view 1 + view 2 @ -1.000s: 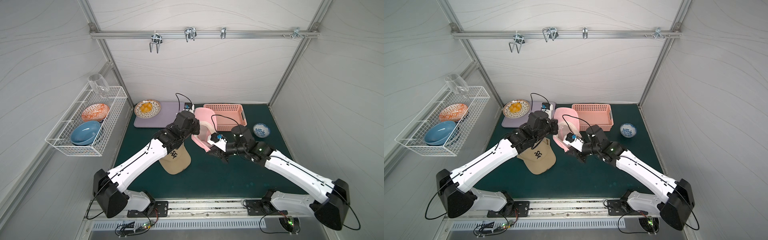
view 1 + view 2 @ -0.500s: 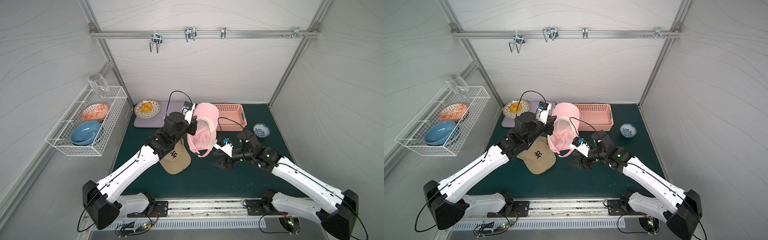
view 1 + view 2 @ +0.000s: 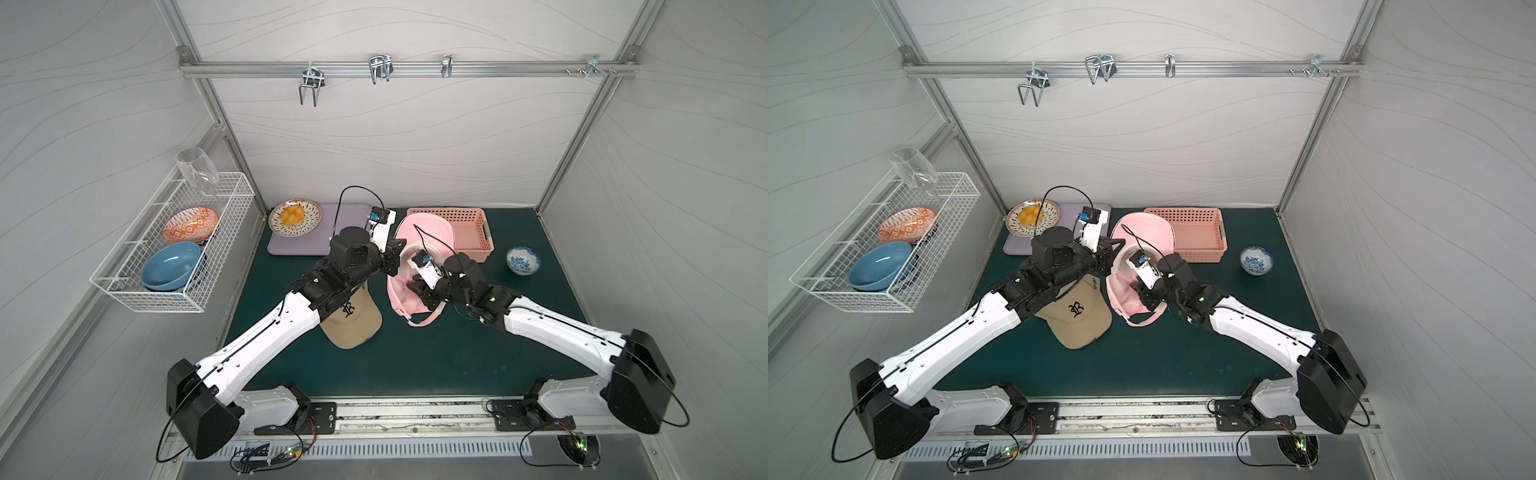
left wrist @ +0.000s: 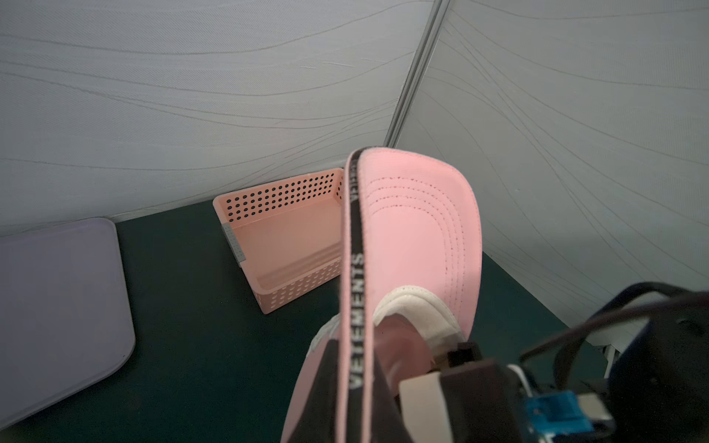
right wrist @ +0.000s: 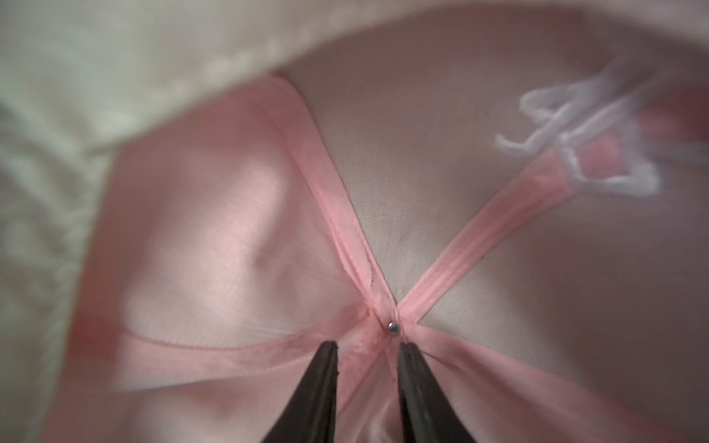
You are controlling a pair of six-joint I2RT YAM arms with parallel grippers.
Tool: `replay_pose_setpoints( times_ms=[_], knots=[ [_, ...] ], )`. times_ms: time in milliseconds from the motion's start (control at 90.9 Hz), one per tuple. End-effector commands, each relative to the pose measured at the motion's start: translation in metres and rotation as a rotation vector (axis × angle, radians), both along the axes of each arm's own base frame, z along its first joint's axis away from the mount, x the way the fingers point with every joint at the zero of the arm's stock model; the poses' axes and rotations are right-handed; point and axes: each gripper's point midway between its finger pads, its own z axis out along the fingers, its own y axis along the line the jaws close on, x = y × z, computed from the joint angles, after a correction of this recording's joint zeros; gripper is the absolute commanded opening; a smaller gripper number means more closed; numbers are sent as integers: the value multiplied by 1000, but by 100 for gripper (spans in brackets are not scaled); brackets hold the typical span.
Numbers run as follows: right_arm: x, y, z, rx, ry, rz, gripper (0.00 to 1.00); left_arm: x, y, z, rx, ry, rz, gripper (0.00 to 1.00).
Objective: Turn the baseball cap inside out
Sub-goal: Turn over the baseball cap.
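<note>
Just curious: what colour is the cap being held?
The cap is pink, best seen in the left wrist view.

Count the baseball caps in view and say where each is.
2. The pink cap is held over the green mat, gripped by the left end effector; the tan cap lies on the mat beside it, partly under the left arm. No others seem hidden.

2 caps [image 3: 432,229], 4 bowls [image 3: 523,260], 1 glass [image 3: 197,170], 1 basket [image 3: 476,252], 1 wire rack [image 3: 145,297], 1 mat [image 3: 293,246]
</note>
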Motion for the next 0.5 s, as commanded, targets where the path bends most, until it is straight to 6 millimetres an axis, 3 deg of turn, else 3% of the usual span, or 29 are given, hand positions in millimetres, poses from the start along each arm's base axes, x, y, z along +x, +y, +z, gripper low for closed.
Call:
replay_pose_setpoints(
  times_ms=[0, 132, 275, 385, 484],
  knots=[
    [25, -13, -15, -86, -24, -168, 32, 1, 9, 49, -129, -84, 56, 0],
    [35, -38, -39, -208, -11, -313, 35, 7, 27, 51, -99, -104, 155, 0],
    [30, -43, -38, -208, 15, -318, 47, 12, 36, 47, -57, -120, 209, 0],
    [15, -30, -17, -112, 32, -220, 53, 14, 34, 39, -22, -121, 202, 0],
    [-1, -22, 15, 29, 36, -121, 58, 13, 28, 34, -14, -123, 164, 0]
  ],
)
